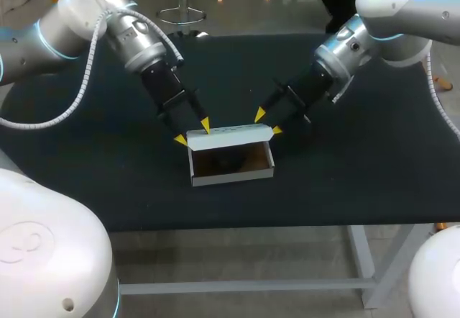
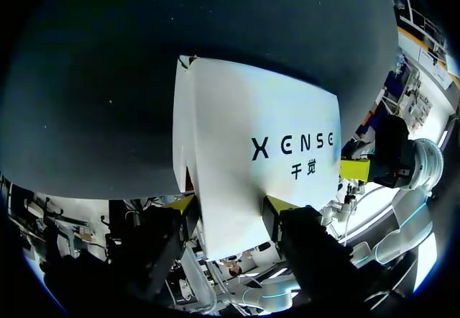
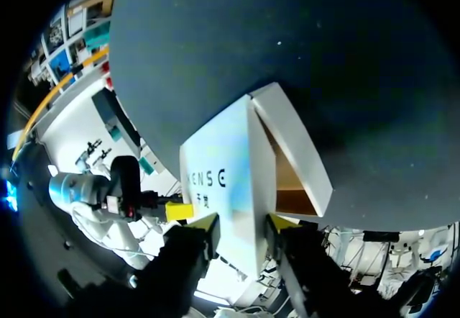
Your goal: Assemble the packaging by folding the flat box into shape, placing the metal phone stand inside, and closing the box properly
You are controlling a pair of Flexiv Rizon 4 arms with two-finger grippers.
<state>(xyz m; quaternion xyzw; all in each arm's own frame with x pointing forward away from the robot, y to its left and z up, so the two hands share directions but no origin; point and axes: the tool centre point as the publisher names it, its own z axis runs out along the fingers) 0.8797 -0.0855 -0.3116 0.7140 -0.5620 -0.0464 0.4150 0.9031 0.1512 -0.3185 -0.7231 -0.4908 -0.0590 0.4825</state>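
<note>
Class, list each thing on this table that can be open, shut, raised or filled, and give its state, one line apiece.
box: folded into shape, open on top.
lid: raised, standing along the box's back edge.
phone stand: only a dark shape inside the box, too dim to tell more.
left gripper: open, at the lid's left corner.
right gripper: open, at the lid's right corner.

Dark-topped table [image 1: 359, 152], pale metal legs; 1 open white box [image 1: 231, 177] resting near its middle.
</note>
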